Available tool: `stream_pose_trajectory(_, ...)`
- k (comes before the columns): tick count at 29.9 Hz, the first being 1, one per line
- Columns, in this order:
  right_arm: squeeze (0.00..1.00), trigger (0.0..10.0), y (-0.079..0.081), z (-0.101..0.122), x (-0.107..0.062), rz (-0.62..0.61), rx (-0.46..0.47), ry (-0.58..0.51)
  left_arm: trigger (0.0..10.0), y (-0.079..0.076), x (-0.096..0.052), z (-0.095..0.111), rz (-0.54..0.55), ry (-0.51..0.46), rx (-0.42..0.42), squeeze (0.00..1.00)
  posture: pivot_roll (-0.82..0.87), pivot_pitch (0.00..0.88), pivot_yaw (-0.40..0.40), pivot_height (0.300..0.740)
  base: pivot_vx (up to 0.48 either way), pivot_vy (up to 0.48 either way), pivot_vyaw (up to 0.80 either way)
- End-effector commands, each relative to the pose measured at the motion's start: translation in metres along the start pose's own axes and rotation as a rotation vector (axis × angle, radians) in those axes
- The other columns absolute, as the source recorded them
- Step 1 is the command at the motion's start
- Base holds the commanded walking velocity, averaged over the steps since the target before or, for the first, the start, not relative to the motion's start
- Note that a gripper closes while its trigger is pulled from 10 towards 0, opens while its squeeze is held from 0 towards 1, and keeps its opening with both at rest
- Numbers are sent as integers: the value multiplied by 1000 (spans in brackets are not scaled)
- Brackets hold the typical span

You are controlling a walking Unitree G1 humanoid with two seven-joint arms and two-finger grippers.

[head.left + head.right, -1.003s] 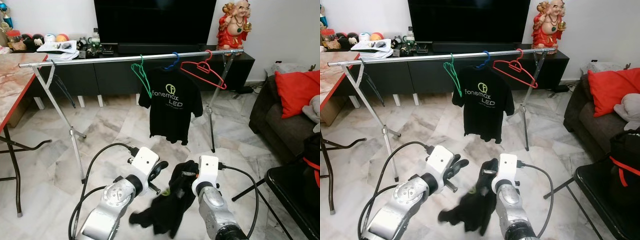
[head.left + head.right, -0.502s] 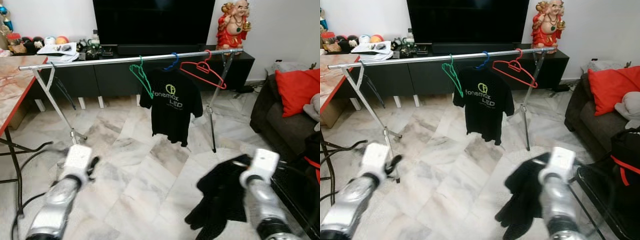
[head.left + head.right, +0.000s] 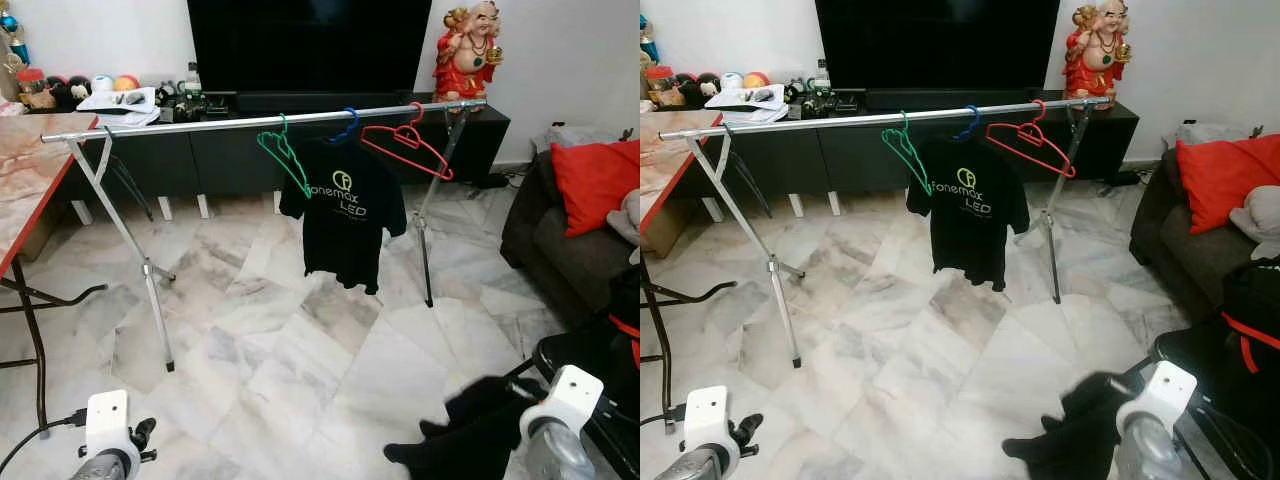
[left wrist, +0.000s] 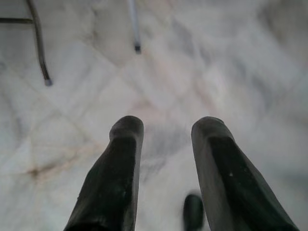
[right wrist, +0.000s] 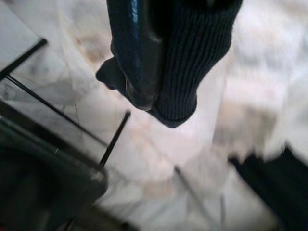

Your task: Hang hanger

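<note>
A metal clothes rail [image 3: 250, 117] crosses the room in front of me. On it hang a green hanger [image 3: 283, 152], a red hanger [image 3: 408, 148] and a blue hanger [image 3: 346, 122] carrying a black printed T-shirt [image 3: 343, 215]. My right gripper [image 5: 149, 96] is low at the right, shut on a black knitted garment [image 3: 470, 435] that droops toward the floor and covers most of its fingers. My left gripper [image 4: 166, 127] hangs low at the left over bare marble, open and holding nothing.
A red-edged folding table [image 3: 30, 170] stands at the left. A dark sofa with a red cushion [image 3: 595, 185] and a black chair [image 3: 590, 350] are at the right. Behind the rail are a black TV cabinet [image 3: 230, 145] and a red statue [image 3: 468, 50].
Both arms have swung apart and dropped to the bottom corners of the head views. The right one took the black garment down and to the right.
</note>
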State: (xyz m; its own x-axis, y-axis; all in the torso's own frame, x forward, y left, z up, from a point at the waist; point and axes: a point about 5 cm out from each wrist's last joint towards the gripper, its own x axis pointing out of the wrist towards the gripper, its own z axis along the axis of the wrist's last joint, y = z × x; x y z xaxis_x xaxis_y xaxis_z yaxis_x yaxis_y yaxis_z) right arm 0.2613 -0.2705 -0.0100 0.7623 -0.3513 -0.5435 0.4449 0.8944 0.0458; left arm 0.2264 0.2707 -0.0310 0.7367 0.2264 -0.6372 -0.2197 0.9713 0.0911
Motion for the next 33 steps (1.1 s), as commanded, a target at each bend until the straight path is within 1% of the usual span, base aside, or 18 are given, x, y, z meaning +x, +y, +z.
stream_pose_trajectory(1, 0, 0, 5, -27, -7, 32, -70, 89, 10000, -14, -5, -35, -45, 130, 58, 0, 70, 0, -34, 740, 0, 0, 0)
stream_pose_trajectory(2, 0, 0, 6, -34, -8, 37, -73, 109, 10000, -16, -7, -41, -50, 144, 48, 0, 64, 0, -29, 740, 0, 0, 0)
stream_pose_trajectory(3, 0, 0, 7, -48, -13, 53, -96, 156, 10000, -21, -10, -50, -70, 171, 67, 0, 60, 0, -26, 740, 0, 0, 0)
stream_pose_trajectory(5, 0, 0, 8, -61, -18, 74, -123, 195, 10000, -25, -12, -60, -84, 200, 82, 0, 59, 0, -20, 740, 0, 0, 0)
stream_pose_trajectory(6, 0, 3451, 10, -77, -25, 100, -137, 246, 10000, -30, -16, -70, -100, 240, 96, 0, 51, 0, -11, 740, 0, 0, 0)
stream_pose_trajectory(7, 0, 9176, 10, -86, -29, 108, -141, 275, 10000, -31, -18, -75, -107, 261, 107, 0, 46, 0, -8, 740, 0, 0, 0)
stream_pose_trajectory(8, 0, 9176, 10, -94, -33, 114, -143, 300, 10000, -33, -20, -80, -112, 279, 117, 0, 44, 0, -5, 740, 0, 0, 0)
stream_pose_trajectory(9, 0, 10000, 11, -102, -37, 127, -145, 329, 10000, -35, -21, -84, -122, 292, 140, 0, 39, 0, 1, 740, 0, 0, 0)
stream_pose_trajectory(10, 0, 10000, 11, -102, -37, 127, -145, 329, 10000, -35, -21, -84, -122, 292, 140, 0, 39, 0, 1, 740, 0, 0, 0)
stream_pose_trajectory(11, 0, 10000, 12, -112, -42, 136, -146, 359, 10000, -37, -23, -87, -125, 298, 140, 0, 36, 0, 3, 740, 0, 0, 0)
stream_pose_trajectory(12, 0, 10000, 12, -115, -44, 137, -146, 369, 10000, -38, -23, -87, -123, 297, 130, 0, 36, 0, 3, 740, 0, 0, 0)
stream_pose_trajectory(17, 0, 10000, 12, -123, -49, 134, -129, 389, 10000, -37, -23, -87, -131, 279, 121, 0, 43, 0, -7, 740, 0, 0, 0)
stream_pose_trajectory(18, 0, 10000, 11, -126, -50, 134, -126, 398, 10000, -33, -23, -86, -121, 274, 122, 0, 46, 0, -8, 740, 0, 0, 0)
stream_pose_trajectory(19, 0, 10000, 11, -126, -50, 134, -126, 398, 10000, -33, -23, -86, -121, 274, 122, 0, 46, 0, -8, 740, 0, 0, 0)
stream_pose_trajectory(21, 0, 10000, 7, -129, -52, 119, -108, 410, 10000, -17, -24, -87, -83, 288, 105, 0, 58, 0, -10, 740, 0, 0, 0)
stream_pose_trajectory(24, 0, 10000, -1, -129, -53, 99, -103, 418, 10000, -7, -25, -88, -78, 299, 97, 0, 49, 0, 0, 740, 0, 0, 0)
stream_pose_trajectory(28, 0, 10000, -16, -130, -54, 63, -97, 433, 10000, 3, -28, -91, -70, 322, 130, 0, 54, 0, 18, 740, 0, 0, 0)
stream_pose_trajectory(33, 0, 10000, -25, -133, -57, 28, -70, 436, 10000, 10, -27, -88, -62, 331, 154, 0, 32, 0, 56, 740, 0, 0, 0)
